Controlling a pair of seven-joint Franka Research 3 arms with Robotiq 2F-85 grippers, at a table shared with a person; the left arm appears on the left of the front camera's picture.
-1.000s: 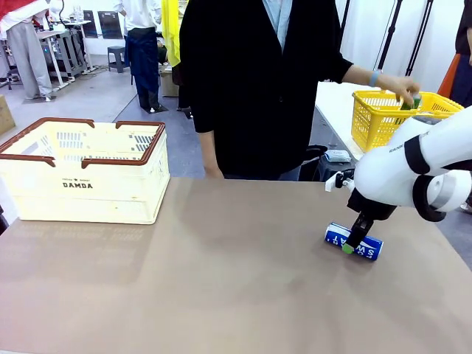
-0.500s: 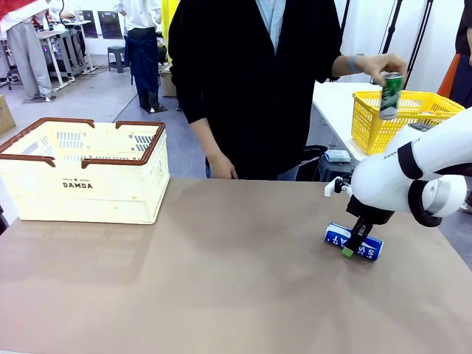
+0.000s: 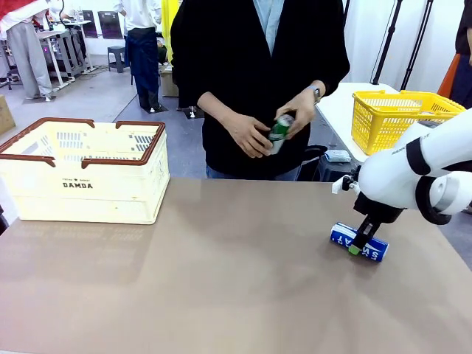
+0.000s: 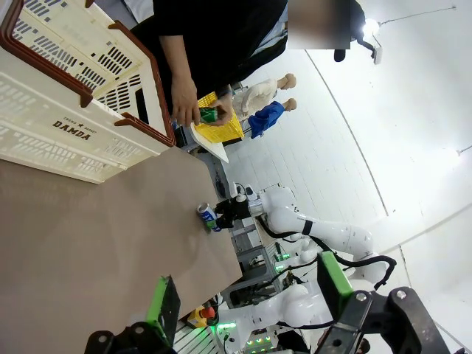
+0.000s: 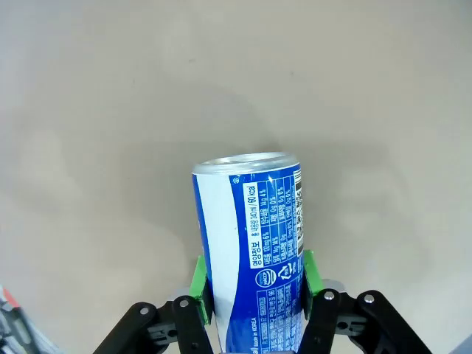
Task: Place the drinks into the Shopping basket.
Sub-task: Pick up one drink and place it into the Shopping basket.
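**Desk:** What has the right gripper (image 5: 253, 280) got?

**Photographer:** Its jaws are closed on a blue-and-white SWEAT can (image 5: 251, 214), one green pad (image 5: 198, 286) pressed to each side of the body. The can lies on its side on the brown table (image 3: 221, 280), at about 4 o'clock in the front view. In the right wrist view its silver end points to 12 o'clock.

**Desk:** And the left gripper (image 4: 248, 295)?

**Photographer:** Its jaws are spread wide with nothing between them, above the tabletop in its own wrist view.

**Desk:** Where is the Shopping basket (image 3: 81, 199)?

**Photographer:** At 9 o'clock in the front view, on the table's far left corner and well apart from the clamped can. It is cream plastic with slotted sides, brown rim handles and "DAMDA" on the near wall.

**Desk:** Any other drinks?

**Photographer:** A green can (image 3: 279, 131) at roughly 1 o'clock, held above the table's far edge. The person in a black top has it tilted between the left-hand hand (image 3: 247, 134) and the right-hand hand (image 3: 299, 110). A yellow mesh basket (image 3: 383, 122) stands at 2 o'clock on a white side table beyond the robot's right arm.
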